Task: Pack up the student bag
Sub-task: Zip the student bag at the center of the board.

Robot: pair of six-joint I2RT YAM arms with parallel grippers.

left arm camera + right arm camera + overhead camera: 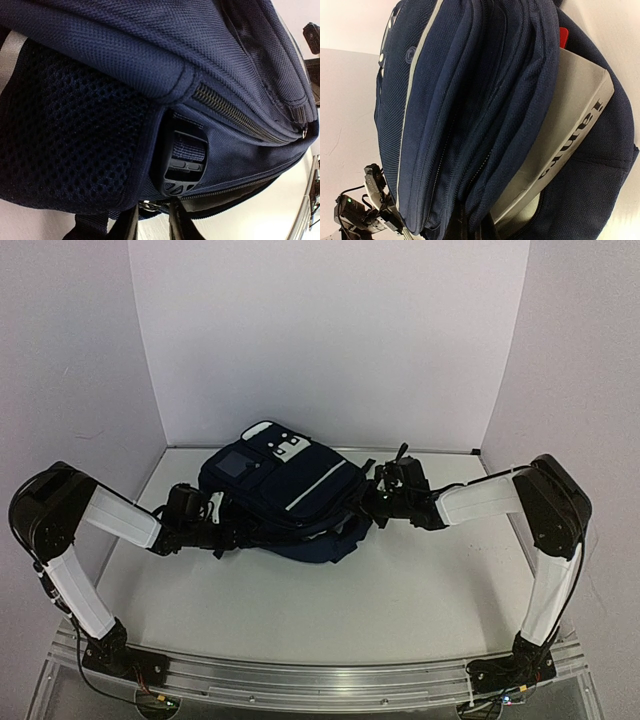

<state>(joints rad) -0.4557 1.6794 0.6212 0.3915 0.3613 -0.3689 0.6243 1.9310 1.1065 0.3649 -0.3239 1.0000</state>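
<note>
The near half of the bench [330, 600] is bare white, with lots of room from the near edge up to the bag [285, 495]. The two arms bend in from the left and right sides.

The left end effector [152, 220] is at the bag's left side, low down, just beside the mesh pocket [70, 140] and a black buckle [182, 165]. Its two fingers [127, 227] are close together with only a small gap. A bit of white bench shows in that gap. I cannot tell if it has hold of anything.

The right end effector [362, 504] is at the bag's right side, touching it. It is closed tight. Its tips are dark against the bag's zip edge, so I cannot tell if it pinches the cloth.

The bag lies flat in the middle of the bench, closer to the far edge, front side up. On its right side one pocket gapes open. A grey and white book [570, 115] with black letters sticks out, and a red thing [563, 36] sits behind it.

There is no room to be seen between the bag and the far edge. The left and right edges are well apart from the bag.
</note>
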